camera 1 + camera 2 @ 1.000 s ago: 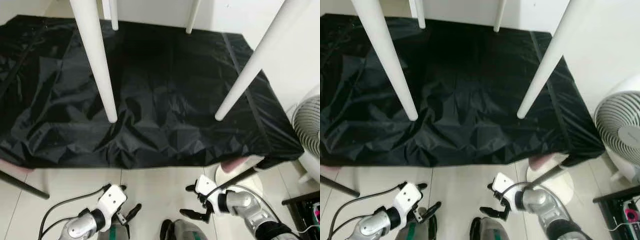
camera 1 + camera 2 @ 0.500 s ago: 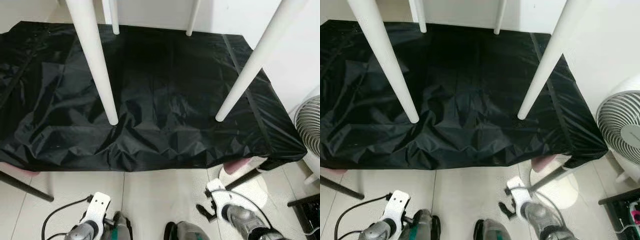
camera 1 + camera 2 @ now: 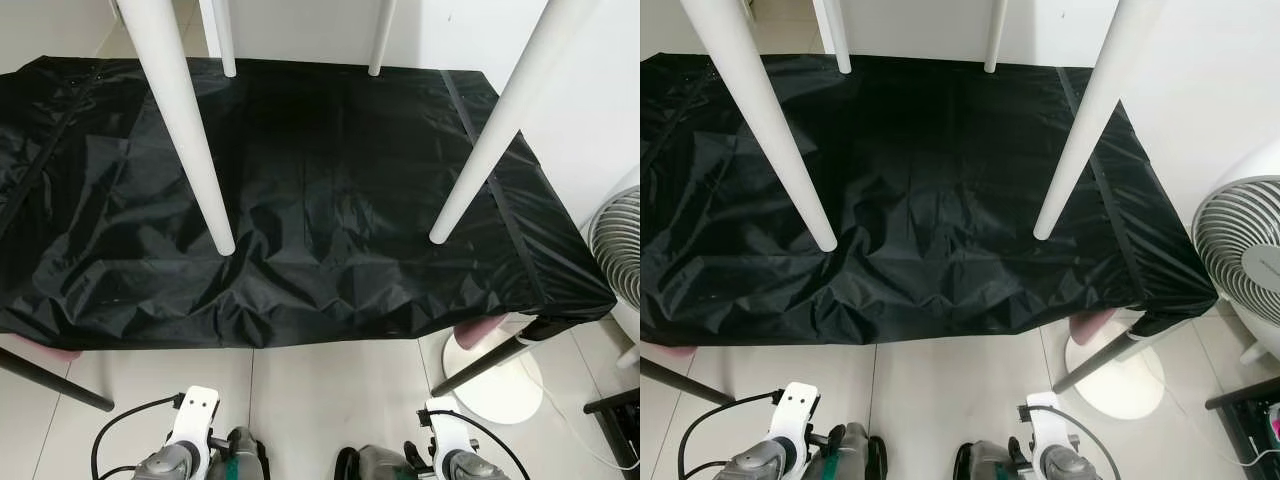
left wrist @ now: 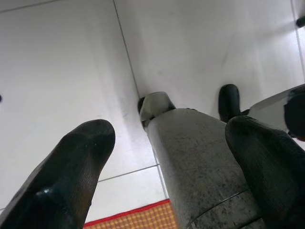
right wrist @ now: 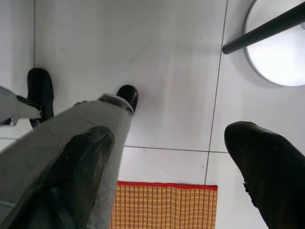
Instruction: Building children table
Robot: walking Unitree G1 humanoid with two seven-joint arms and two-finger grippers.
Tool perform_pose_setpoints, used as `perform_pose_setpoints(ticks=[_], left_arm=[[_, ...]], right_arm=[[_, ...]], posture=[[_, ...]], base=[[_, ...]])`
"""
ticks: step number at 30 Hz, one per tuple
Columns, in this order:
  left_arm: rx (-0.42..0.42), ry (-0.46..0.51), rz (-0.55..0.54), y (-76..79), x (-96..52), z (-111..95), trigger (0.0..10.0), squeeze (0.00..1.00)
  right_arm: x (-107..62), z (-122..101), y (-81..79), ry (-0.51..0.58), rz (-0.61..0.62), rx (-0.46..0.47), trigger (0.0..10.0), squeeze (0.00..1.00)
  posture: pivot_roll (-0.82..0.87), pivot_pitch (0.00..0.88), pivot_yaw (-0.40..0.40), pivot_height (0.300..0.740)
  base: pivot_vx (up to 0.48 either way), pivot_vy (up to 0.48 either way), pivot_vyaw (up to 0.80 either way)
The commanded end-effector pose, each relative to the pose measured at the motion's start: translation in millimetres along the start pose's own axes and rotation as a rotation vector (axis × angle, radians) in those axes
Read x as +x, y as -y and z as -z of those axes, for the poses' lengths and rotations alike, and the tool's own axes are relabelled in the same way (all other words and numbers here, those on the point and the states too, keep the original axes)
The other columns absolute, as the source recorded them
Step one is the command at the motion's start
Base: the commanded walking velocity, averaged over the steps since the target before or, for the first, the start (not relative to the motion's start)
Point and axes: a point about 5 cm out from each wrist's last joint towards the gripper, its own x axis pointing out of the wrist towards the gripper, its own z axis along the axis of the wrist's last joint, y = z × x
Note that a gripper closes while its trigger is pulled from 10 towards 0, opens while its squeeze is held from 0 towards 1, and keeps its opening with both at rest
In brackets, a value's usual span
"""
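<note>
Four white table legs point down onto a black cloth (image 3: pixel 330 190) that covers a low surface. The near left leg (image 3: pixel 185 130) and near right leg (image 3: pixel 490 140) rest their tips on the cloth. Two far legs (image 3: pixel 222 40) (image 3: pixel 381 40) stand at its back edge. All of them run out past the picture's top. Both arms hang low over the tiled floor, well short of the cloth: left wrist (image 3: pixel 195 430), right wrist (image 3: pixel 445 445). My left gripper (image 4: pixel 169 167) and right gripper (image 5: pixel 171 174) are open, holding nothing, with my own grey legs behind them.
A white fan (image 3: pixel 1245 260) stands at the right. A white round base (image 3: pixel 495 380) with a slanting black pole lies under the cloth's right corner, beside a pink foot (image 3: pixel 480 330). A black rod (image 3: pixel 50 375) slants at the left. An orange checked mat (image 5: pixel 164 207) lies on the floor.
Both arms have dropped. The right gripper, raised near the cloth's front edge a second ago, now hangs at the bottom. The left has sunk too. The camera shifted slightly.
</note>
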Motion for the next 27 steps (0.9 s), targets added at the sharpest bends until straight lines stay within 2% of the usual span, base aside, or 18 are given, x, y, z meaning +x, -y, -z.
perform_pose_setpoints(ticks=[1,6,12,17,22,27], left_arm=[[0.031,-0.071,-0.239,-6.7,-2.9,14.5,10.0,0.00],[0.047,-0.056,-0.237,-5.7,1.0,4.0,10.0,0.00],[0.060,-0.054,-0.222,-6.5,1.9,0.6,10.0,0.00],[0.108,-0.087,-0.188,1.9,3.0,6.0,10.0,0.00],[0.107,-0.108,-0.196,6.9,2.8,11.9,10.0,0.00],[0.114,-0.123,-0.194,8.3,2.6,14.1,10.0,0.00]], right_arm=[[-0.6,6.7,-6.1,-0.021,-0.001,0.017,10.0,0.00],[-0.3,6.9,-9.9,-0.016,0.012,0.022,10.0,0.00],[-0.4,9.1,-12.8,-0.025,0.008,0.029,10.0,0.00],[-0.7,12.4,-15.9,-0.043,0.014,0.021,10.0,0.00],[-0.5,13.1,-17.8,-0.053,0.015,-0.023,10.0,0.00],[-0.4,13.2,-19.2,-0.056,0.012,-0.028,10.0,0.00]], posture=[[0.09,0.061,0.003,0.740],[0.10,0.058,0.016,0.740],[0.09,0.049,0.027,0.740],[0.08,0.025,0.030,0.740],[0.07,0.000,0.036,0.740],[0.05,0.000,0.046,0.740]], base=[[0.000,0.000,0.00],[0.000,0.000,0.00],[0.000,0.000,0.00],[0.000,0.000,0.00],[0.000,0.000,0.00],[0.000,0.000,0.00]])
